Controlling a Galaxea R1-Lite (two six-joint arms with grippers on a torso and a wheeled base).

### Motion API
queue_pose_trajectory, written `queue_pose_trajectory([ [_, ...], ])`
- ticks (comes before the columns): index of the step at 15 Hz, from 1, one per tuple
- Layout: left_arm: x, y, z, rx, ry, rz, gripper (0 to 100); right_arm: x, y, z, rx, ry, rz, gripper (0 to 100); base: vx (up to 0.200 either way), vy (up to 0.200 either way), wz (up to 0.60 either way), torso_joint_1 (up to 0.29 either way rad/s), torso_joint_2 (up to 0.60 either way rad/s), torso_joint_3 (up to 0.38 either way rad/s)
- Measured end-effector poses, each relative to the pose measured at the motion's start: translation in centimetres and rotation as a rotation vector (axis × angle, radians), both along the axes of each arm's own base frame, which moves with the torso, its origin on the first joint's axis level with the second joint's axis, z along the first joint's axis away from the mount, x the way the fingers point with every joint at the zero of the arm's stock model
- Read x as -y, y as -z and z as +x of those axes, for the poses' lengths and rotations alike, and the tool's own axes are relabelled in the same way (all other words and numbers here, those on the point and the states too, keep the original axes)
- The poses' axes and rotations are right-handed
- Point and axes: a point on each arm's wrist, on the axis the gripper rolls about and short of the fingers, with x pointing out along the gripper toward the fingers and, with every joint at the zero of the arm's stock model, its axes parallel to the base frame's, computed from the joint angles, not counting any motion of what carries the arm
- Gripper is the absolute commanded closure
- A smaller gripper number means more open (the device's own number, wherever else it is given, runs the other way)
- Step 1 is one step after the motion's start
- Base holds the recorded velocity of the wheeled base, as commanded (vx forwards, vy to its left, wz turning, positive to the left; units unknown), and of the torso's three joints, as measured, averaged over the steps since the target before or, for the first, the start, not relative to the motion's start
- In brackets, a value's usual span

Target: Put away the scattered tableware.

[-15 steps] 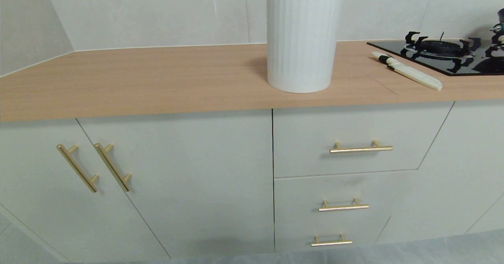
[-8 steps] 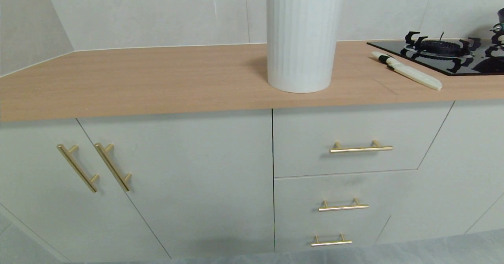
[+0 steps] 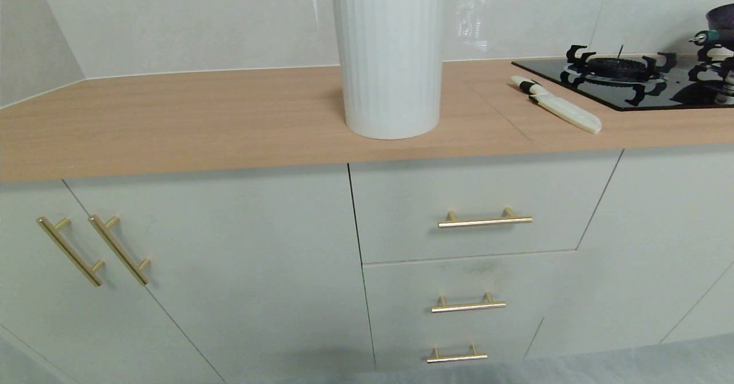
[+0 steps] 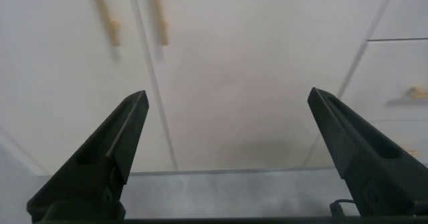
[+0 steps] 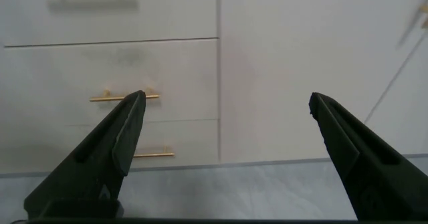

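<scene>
Facing the cabinet (image 3: 241, 258), left gripper (image 4: 227, 92) and right gripper (image 5: 227, 95) sit low, jaws wide, empty. Knife (image 3: 555, 104) lies on desk (image 3: 200, 114), right of white holder (image 3: 390, 57), beside stove (image 3: 619, 80); best raise right arm and grip the handle.

Pale tiled wall (image 3: 172, 23), wooden countertop (image 3: 172, 120), grey cabinets (image 3: 241, 269) (brass handles (image 3: 484, 221)), grey floor (image 3: 659, 368).

Head cam: high, pitched forward-down, close on the countertop (image 3: 172, 120) edge and the cabinet fronts below.
Left wrist cam: low, faces the paired door handles (image 4: 107, 13) out past the left gripper (image 4: 227, 93), fingers spread.
Right wrist cam: equally low, faces the drawer handles (image 5: 124, 97) past the right gripper (image 5: 227, 95), also spread.
Each wrist cam overlaps head on those handles.
</scene>
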Motion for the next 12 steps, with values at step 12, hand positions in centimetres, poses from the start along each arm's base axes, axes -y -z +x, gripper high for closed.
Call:
queue_pose_trajectory([
  [12, -0.01, 0.02, 0.0, -0.002, -0.002, -0.005, 0, 0.0, 0.0, 0.0, 0.0, 0.0, 0.0, 0, 0.133, 0.0, 0.0, 0.0, 0.0, 0.002],
])
